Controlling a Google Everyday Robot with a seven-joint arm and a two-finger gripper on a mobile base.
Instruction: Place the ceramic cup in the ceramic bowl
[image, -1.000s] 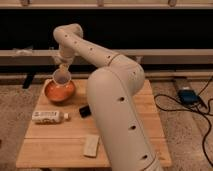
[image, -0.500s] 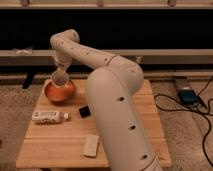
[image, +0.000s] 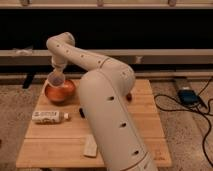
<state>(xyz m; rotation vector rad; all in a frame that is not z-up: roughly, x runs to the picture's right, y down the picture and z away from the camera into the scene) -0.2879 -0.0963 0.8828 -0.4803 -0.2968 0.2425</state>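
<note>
My end effector (image: 56, 75) letting go of small white round ceramic cup (image: 56, 80) just above shallow orange ceramic bowl (image: 60, 91) at far left of wooden worktop (image: 60, 145). Cup not yet in bowl. Left: finishing letting go.

Lab-like room: wooden table (image: 60, 145), speckled floor (image: 185, 135), cables (image: 200, 107); claw (image: 56, 75) over ceramic bowl (image: 62, 94).

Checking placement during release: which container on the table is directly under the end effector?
The orange-glazed ceramic bowl, beneath the end effector with the white ceramic cup; the white plastic bottle lies nearer the front edge.
</note>
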